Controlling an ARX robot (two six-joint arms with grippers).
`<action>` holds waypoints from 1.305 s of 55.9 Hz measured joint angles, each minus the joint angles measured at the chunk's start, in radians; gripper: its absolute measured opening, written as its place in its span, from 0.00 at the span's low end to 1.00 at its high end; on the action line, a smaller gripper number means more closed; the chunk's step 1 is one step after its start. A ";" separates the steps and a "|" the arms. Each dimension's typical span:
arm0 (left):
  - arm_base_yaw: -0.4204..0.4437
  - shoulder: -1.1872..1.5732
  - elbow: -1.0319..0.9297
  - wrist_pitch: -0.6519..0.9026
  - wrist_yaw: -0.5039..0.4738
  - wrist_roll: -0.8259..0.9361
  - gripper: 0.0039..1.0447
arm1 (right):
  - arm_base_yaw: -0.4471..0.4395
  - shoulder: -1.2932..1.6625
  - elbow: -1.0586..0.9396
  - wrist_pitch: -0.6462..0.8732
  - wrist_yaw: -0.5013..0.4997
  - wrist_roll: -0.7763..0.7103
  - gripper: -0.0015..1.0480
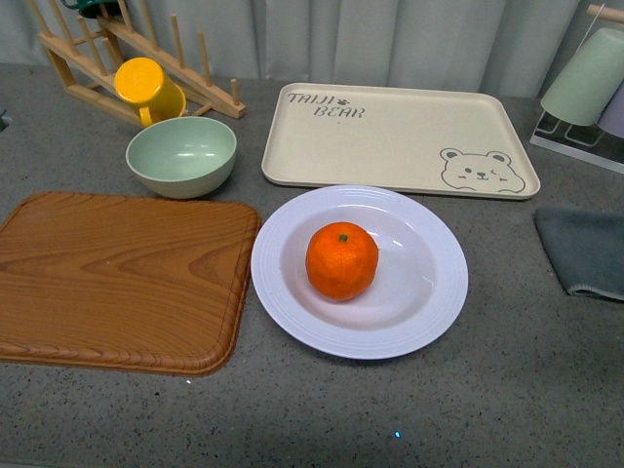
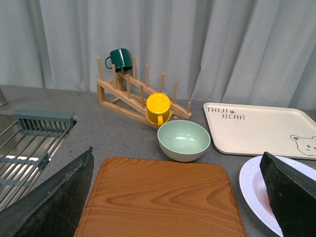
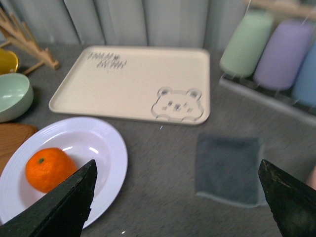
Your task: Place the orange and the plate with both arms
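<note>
Orange (image 1: 341, 260) sits in the well of the white plate (image 1: 429, 292), stem dot upward, and nothing touches it; neither arm shows in the front view. Starting at the arms, the left pincer (image 2: 177, 151) is open, its dark fingers (image 2: 59, 197) spread wide with nothing between them, facing the wooden board (image 2: 158, 197) with the plate's rim off to one side. The right pincer (image 3: 177, 163) is likewise open and empty, looking over the desk (image 3: 158, 197) between the plate and the grey cloth (image 3: 227, 168). Further out, the plate lies flat on the desk between board and cloth, just in front of the bear tray (image 1: 390, 132) and apart from it. To my eye the placing is not done yet. The right pincer should next go to the plate's right rim and close there steadily, so the plate does not tip and the fruit does not roll.
</note>
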 joint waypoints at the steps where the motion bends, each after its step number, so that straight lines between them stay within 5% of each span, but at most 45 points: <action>1: 0.000 0.000 0.000 0.000 0.000 0.000 0.95 | -0.003 0.058 0.025 -0.002 -0.019 0.032 0.91; 7: 0.000 0.000 0.000 0.000 0.000 0.000 0.94 | -0.019 0.386 0.204 -0.066 -0.210 0.273 0.91; 21: 0.000 0.000 0.000 0.000 0.000 0.000 0.94 | -0.021 0.735 0.421 -0.151 -0.502 0.495 0.91; 65: 0.000 0.000 0.000 0.000 0.000 0.000 0.94 | 0.104 1.088 0.610 0.011 -0.628 0.692 0.91; 73: 0.000 0.000 0.000 0.000 0.000 0.000 0.94 | 0.107 1.110 0.632 -0.026 -0.610 0.697 0.66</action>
